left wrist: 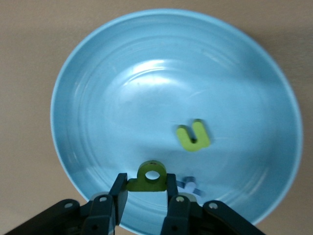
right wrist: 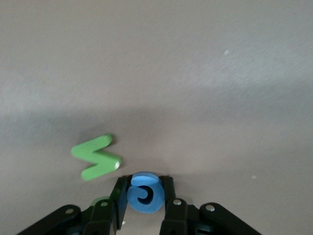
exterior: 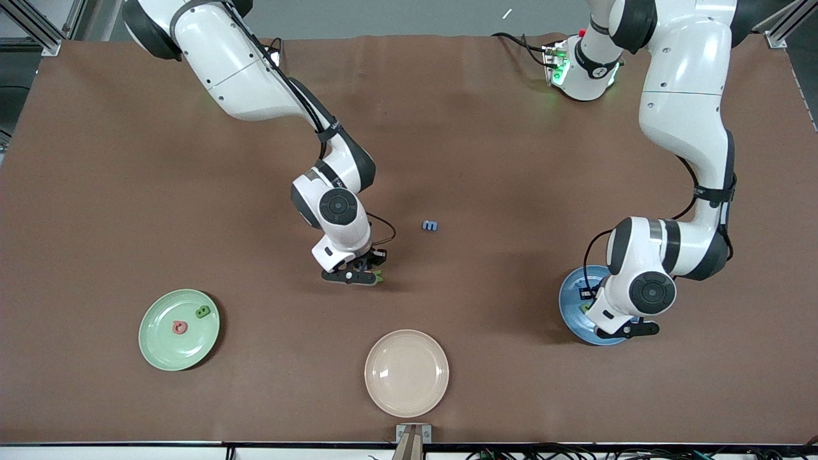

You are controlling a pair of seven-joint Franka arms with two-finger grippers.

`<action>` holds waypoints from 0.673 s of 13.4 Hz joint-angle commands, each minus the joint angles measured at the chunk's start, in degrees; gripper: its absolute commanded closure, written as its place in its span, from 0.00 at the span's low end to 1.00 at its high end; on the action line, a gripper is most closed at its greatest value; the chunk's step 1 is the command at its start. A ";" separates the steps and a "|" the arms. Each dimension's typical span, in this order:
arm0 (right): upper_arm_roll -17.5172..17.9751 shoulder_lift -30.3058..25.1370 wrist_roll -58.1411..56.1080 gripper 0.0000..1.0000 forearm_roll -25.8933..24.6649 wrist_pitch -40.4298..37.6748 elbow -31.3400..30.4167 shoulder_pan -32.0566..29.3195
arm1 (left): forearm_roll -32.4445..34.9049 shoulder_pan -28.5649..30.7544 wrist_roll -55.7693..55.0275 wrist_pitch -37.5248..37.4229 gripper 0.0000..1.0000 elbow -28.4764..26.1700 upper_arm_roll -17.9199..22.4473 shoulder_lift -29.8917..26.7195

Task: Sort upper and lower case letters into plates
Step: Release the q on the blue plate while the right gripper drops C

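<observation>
Fingers of the right gripper [right wrist: 145, 196] are clamped on a round blue letter [right wrist: 144, 193], low over the bare brown table [exterior: 128, 160] near its middle; a green zigzag letter [right wrist: 97, 156] lies just beside it on the cloth. From that gripper, a small blue letter [exterior: 430, 225] lies on the table at about two o'clock in the front view, apart from everything else.

The left gripper [left wrist: 145, 193] hangs over the blue plate [left wrist: 98, 98] at the left arm's end of the table — its fingers pinch an olive-green letter with a round hole [left wrist: 150, 177]. On that plate lie a yellow-green u-shaped letter [left wrist: 193, 136] and a pale blue letter [left wrist: 188, 183], partly hidden.

At the right arm's end, the mint green plate [exterior: 156, 348] holds a red letter [exterior: 180, 328] and a green letter [exterior: 202, 312] at its one o'clock. Between both plates, nearer the front camera, sits a cream plate [exterior: 406, 374].
</observation>
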 commanded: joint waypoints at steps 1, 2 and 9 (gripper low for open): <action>-0.72 -2.51 -3.04 0.92 -0.15 -3.24 0.60 -3.29 | 0.43 -0.31 0.52 2.06 0.96 -1.29 -0.25 -1.16; -1.24 -3.04 -7.06 0.92 -0.50 -3.60 0.78 -5.56 | 0.52 -0.13 0.52 2.85 0.96 -1.38 -0.25 -0.99; -1.77 -4.98 -47.38 0.92 -0.59 -4.57 2.97 -23.93 | 0.70 -0.22 0.78 2.69 0.00 -1.20 -0.25 -1.86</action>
